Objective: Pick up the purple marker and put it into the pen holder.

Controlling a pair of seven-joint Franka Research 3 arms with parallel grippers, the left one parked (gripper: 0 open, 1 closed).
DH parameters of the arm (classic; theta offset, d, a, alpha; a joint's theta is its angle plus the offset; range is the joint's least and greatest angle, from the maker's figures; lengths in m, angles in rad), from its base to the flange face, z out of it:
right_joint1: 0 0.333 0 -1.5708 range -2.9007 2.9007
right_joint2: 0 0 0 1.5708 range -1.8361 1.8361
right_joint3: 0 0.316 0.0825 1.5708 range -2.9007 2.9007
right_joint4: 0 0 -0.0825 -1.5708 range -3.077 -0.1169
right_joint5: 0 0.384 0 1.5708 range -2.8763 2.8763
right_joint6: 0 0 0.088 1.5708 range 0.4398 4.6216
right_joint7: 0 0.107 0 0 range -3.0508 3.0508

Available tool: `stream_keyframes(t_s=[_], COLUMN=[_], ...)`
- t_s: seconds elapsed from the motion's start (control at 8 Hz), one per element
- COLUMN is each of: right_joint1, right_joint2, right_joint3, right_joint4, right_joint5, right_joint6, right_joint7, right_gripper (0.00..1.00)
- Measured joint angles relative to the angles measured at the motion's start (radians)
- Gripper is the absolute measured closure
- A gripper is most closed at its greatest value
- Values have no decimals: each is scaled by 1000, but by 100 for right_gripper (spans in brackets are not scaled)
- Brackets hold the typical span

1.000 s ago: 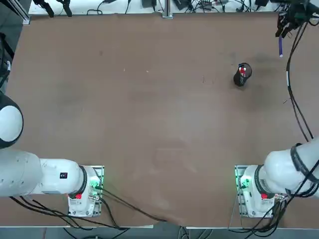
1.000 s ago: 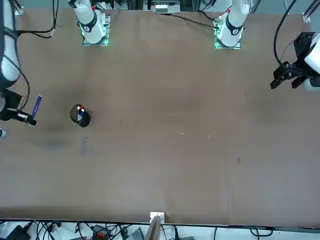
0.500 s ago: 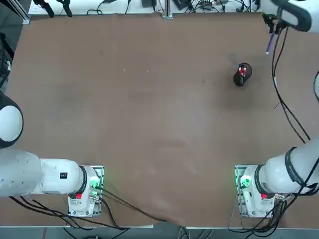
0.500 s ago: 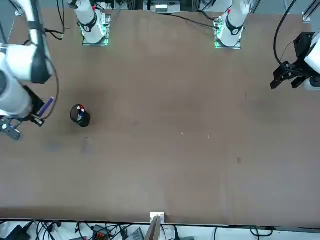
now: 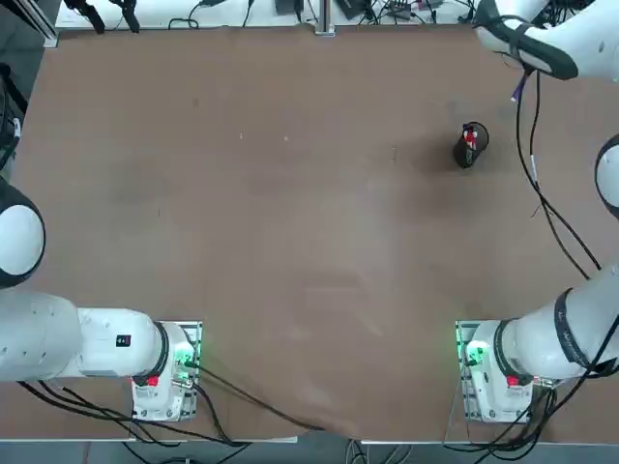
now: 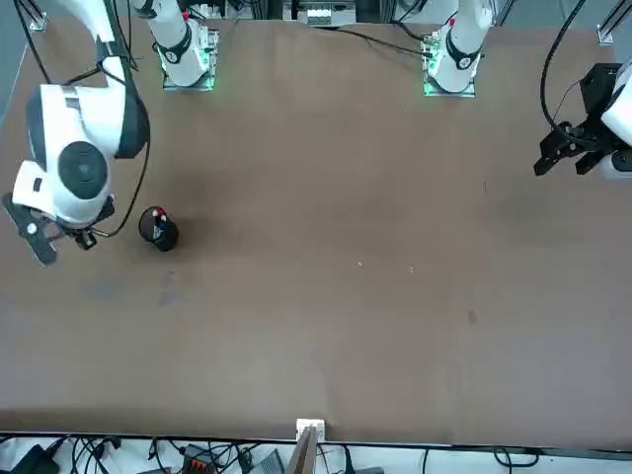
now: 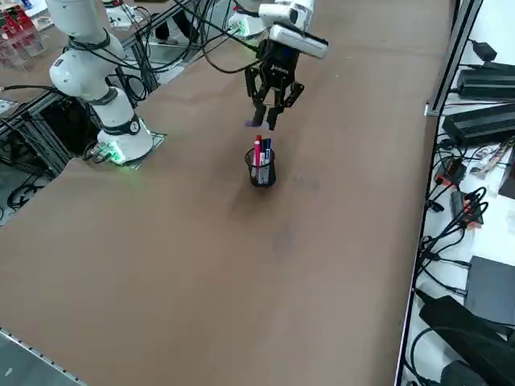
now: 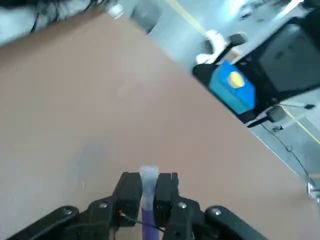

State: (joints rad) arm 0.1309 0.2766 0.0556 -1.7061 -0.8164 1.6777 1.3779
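Observation:
My right gripper [image 7: 272, 115] hangs above the table, shut on the purple marker [image 7: 255, 121], which sticks out sideways from the fingertips. In the wrist view the marker [image 8: 148, 212] sits upright between the two black fingers [image 8: 131, 189], its pale end on top. Seen from overhead, the gripper [image 5: 514, 70] and the marker [image 5: 518, 89] are to the right of and slightly beyond the pen holder [image 5: 468, 147]. That holder [image 7: 261, 170] is a small black cup standing upright with a red item and a blue one inside. In the front view the holder [image 6: 158, 229] shows beside the arm, and the marker is hidden.
The right arm's black cable [image 5: 542, 193] trails down over the table's right side. Cables and power boxes [image 7: 483, 121] line the far table edge. The brown tabletop [image 5: 290, 213] stretches wide to the left of the holder.
The right arm has swung in from the table's far right corner toward the pen holder, carrying the marker with it. The holder has not moved.

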Motion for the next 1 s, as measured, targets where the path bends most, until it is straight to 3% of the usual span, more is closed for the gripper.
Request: stream_keyframes(t_s=[0.5, 1.0], right_joint1=[110, 205], right_joint2=[50, 188], right_joint3=[0, -1], right_joint4=[-68, -88], right_joint5=[-90, -166], right_joint6=[-109, -259], right_joint7=[504, 839], right_gripper=[82, 82])
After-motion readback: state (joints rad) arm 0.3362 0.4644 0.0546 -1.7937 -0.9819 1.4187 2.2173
